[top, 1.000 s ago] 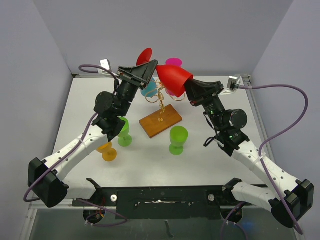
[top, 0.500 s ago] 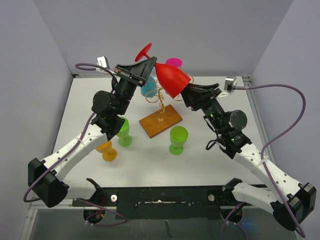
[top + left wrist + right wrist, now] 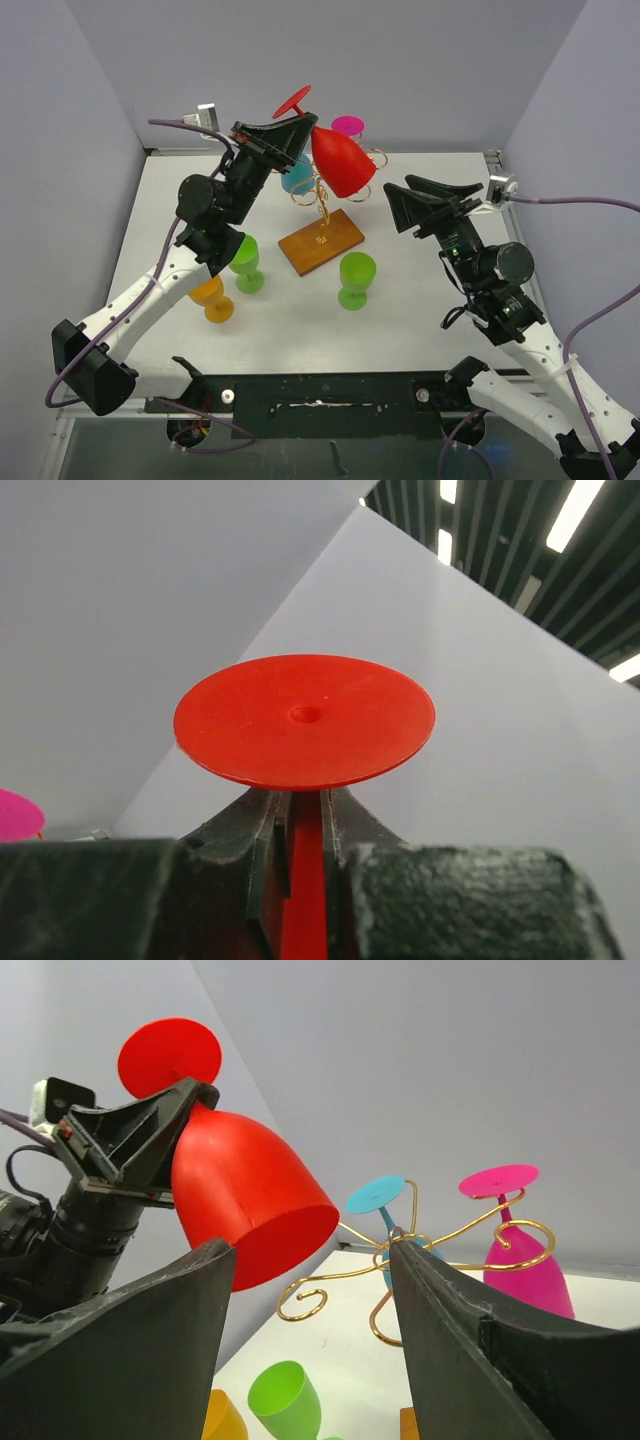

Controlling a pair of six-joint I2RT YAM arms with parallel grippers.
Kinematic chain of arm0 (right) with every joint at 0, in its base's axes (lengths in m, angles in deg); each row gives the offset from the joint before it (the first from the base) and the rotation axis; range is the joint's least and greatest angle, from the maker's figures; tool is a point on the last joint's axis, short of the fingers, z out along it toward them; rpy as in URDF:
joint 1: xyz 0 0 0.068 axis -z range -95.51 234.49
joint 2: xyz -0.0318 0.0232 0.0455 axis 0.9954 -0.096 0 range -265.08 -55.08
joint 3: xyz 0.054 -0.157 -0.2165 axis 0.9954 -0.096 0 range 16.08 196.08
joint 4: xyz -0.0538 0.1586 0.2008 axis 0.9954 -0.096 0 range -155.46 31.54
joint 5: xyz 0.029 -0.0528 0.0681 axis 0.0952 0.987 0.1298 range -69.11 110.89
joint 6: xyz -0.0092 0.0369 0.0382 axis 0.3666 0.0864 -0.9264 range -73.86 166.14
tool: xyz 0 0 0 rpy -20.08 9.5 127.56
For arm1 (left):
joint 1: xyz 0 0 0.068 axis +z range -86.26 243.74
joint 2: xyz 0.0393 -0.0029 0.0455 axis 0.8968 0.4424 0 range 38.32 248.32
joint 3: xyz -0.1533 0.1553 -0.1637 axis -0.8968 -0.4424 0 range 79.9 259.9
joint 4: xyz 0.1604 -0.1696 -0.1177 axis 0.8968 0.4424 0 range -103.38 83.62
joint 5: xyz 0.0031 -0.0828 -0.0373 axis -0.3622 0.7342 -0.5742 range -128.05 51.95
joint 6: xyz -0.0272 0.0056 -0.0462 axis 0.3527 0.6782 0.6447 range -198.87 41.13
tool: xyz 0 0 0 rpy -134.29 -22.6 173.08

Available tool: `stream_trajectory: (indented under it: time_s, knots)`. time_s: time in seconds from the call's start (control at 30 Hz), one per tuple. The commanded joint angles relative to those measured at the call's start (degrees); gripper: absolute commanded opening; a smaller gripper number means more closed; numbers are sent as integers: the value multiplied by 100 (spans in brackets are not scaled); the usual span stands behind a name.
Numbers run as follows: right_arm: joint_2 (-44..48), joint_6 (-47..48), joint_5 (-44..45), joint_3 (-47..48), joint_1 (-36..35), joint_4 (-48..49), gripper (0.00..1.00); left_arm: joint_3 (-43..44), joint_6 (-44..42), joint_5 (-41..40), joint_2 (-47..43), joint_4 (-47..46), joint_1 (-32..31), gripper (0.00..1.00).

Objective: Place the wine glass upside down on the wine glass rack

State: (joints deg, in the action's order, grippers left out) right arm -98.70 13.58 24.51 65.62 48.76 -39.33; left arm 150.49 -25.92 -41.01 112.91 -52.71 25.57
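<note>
Gripping the red plastic wine glass point(image 3: 338, 162) by its stem, left gripper point(image 3: 300, 825) jaws clenched. Glass inverted, tilted, bowl just above the gold wire wine glass rack point(image 3: 322, 196) on the white counter point(image 3: 400, 320). Right gripper point(image 3: 405, 198) jaws spread, empty, apart from the glass.

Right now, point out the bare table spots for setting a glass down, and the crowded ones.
Bare: the near table strip in front of the green glass, and the patch right of the rack's wooden base. Crowded: left of it, where another green glass and an orange glass stand.
</note>
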Motion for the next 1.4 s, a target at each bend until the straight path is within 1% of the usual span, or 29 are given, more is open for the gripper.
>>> stream_trajectory:
  time_s: [0.0,0.07,0.2,0.27,0.33,0.4,0.43,0.5,0.63,0.87,0.97,1.03,1.1,1.23,1.37]
  knots:
    - [-77,310,200,828,-24,-747,64,594,-1268,1397,-163,-105,18,0]
    - [-260,258,301,1286,-22,-1158,65,688,-1376,2031,-103,-217,13,0]
    - [-705,-134,741,2183,-27,-2027,68,879,-1431,3026,48,-344,3,0]
    - [-812,-286,709,2405,-14,-2086,69,899,-1422,3473,130,-536,-16,0]
    - [-853,-392,459,2522,-13,-1935,69,931,-1501,3999,209,-649,-16,0]
    - [-879,-461,127,2614,-14,-1765,70,964,-1704,4705,265,-642,-36,0]
    - [-903,-462,-39,2681,-16,-1721,70,959,-1916,4909,262,-578,-37,0]
    - [-969,-475,-387,2796,-15,-1716,70,947,-2271,5061,216,-308,-54,0]
    - [-1017,-559,-874,2859,-13,-1792,71,919,-2806,5043,123,236,-47,0]
    - [-1040,-923,-1415,2779,-6,-1763,70,962,-3038,5094,229,484,-56,0]
    - [-1105,-1218,-1544,2834,-7,-1886,68,961,-3109,5086,256,527,-43,0]
    - [-1192,-1454,-1581,2895,-5,-2079,66,966,-3147,5095,273,544,-49,0]
    - [-1275,-1718,-1617,2933,4,-2290,60,966,-3174,5115,284,563,-53,0]
    - [-1371,-2137,-1559,2918,13,-2502,40,923,-3276,5105,295,603,-49,0]
    - [-1368,-2480,-1529,2800,10,-2503,25,896,-3452,5049,285,760,-41,0]
